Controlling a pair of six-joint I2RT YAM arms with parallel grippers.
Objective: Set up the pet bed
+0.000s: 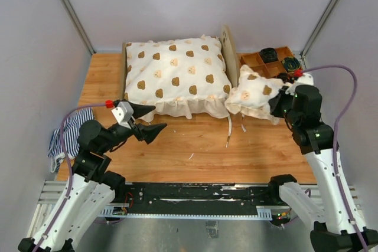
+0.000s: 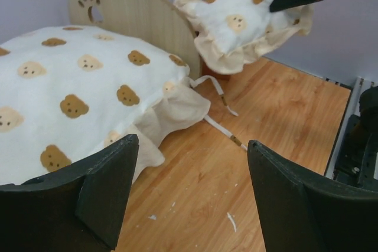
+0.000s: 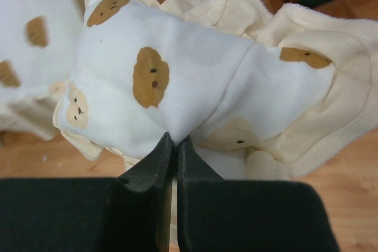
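Both outstretched: left gripper point(image 1: 159, 117) gapes wide, right gripper point(image 3: 175, 146) pinches small pillow point(image 1: 254, 91) aloft.

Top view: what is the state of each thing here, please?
pet bed, covered by bear-print cushion
small bear-print pillow, gripped, beside the bed
right end effector, shut on the pillow
left end effector, open, empty
striped cloth, crumpled at table edge
wooden tray, holds dark items

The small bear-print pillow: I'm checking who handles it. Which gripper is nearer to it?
Right. The right gripper is shut on the small pillow, beside the headboard. The left gripper hovers open well to the left, by the front edge of the big cushion.
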